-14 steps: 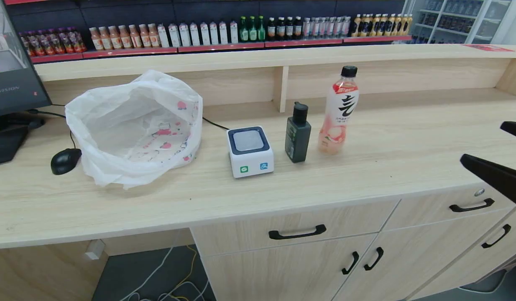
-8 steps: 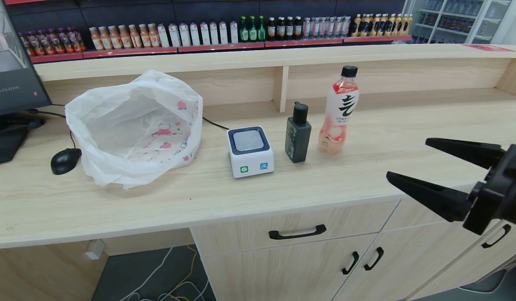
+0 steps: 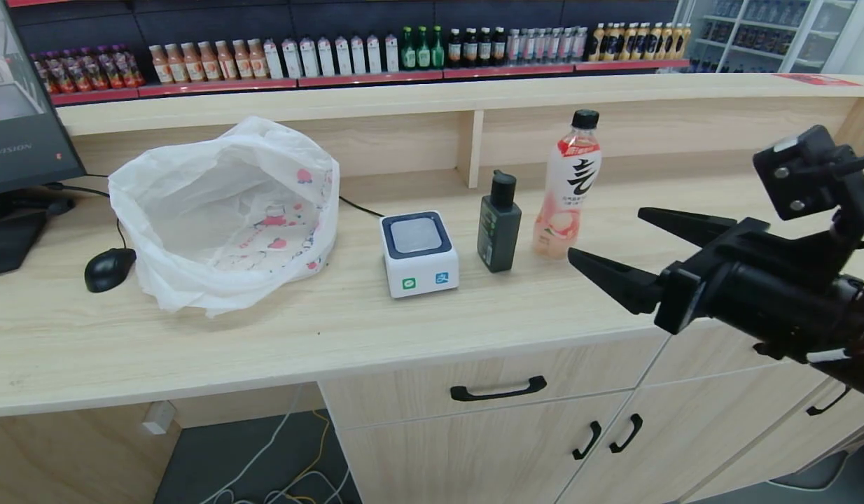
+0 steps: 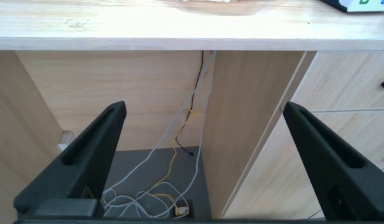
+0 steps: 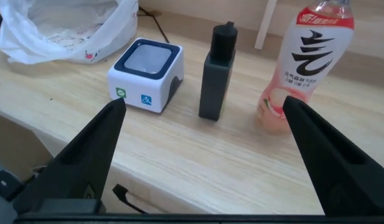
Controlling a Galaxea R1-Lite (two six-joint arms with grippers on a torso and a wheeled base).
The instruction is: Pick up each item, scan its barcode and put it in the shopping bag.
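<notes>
**A:** Since nothing is bagged yet, what does the head view tell us?

**B:** The shopping bag [image 3: 222, 210] stands open-mouthed at the left of the worktop [image 3: 404, 329], ready to receive. The scanner [image 3: 418, 252] sits just beside it, window up, so an item can pass over it on the way. The dark pump bottle [image 3: 498, 227] and pink drink bottle [image 3: 568, 185] stand upright to the right of the scanner. The right gripper [image 3: 605, 234] hovers near the pink one, spread wide and holding nothing.

**A:** And the left wrist view?

**B:** The left gripper [image 4: 204, 112] hangs in front of the worktop edge, equally wide and empty, facing the cabinet opening [image 4: 148, 124] and its cables [image 4: 179, 137]. I'd judge it is parked out of the way.

**A:** Right wrist view?

**B:** Both bottles sit framed between the wide fingers. Probably a first pick is being lined up, but I cannot tell which bottle.
</notes>
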